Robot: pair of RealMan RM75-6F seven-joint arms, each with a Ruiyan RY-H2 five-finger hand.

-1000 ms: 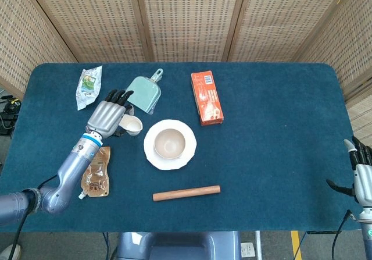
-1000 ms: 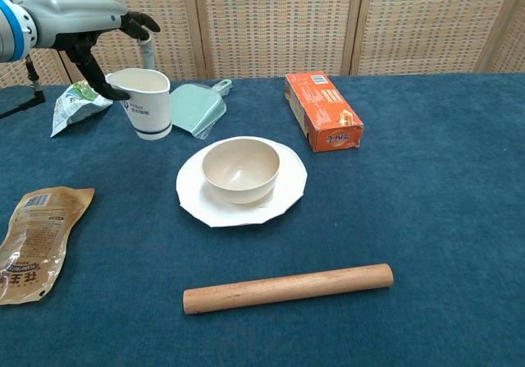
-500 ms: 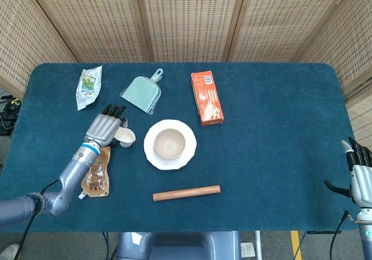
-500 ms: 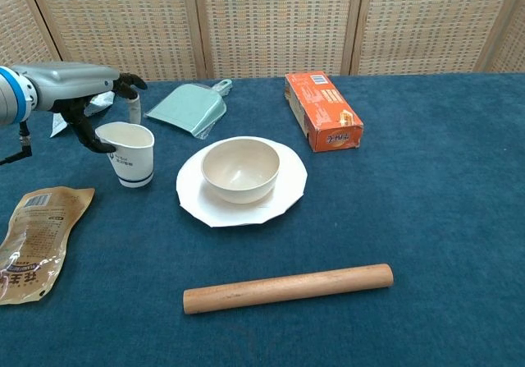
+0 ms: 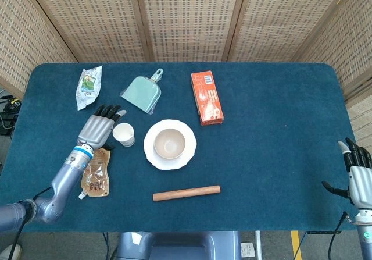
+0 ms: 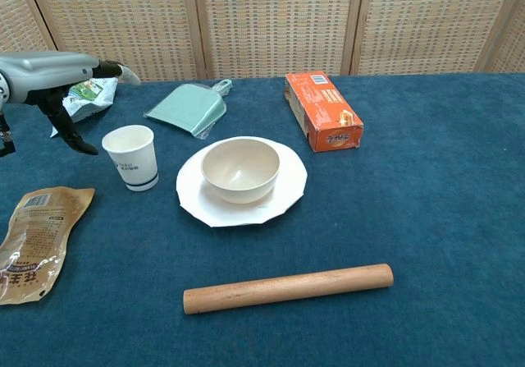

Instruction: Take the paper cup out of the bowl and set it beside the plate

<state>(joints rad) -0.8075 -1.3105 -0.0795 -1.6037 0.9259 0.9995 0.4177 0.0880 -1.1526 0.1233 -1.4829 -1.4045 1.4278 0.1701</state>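
Head view first: the worktop [image 5: 273,155] is a big blue cloth, with the plate [image 5: 187,153] about mid-left and the bowl [image 5: 169,143] sitting on it, nothing inside. The cup [image 5: 124,134] stands upright on the cloth just left of the plate, not touching it, so I'd call the placing step basically done. My left hand [image 5: 97,128] is just beside the cup on its far-left side, fingers spread and holding nothing; the chest view shows a clear gap between my fingers [image 6: 72,134] and the cup. My right hand [image 5: 359,175] sits at the worktop's right edge, fingers apart, holding nothing. Next move is just backing the left arm off without clipping the cup, since paper cups tip easily.
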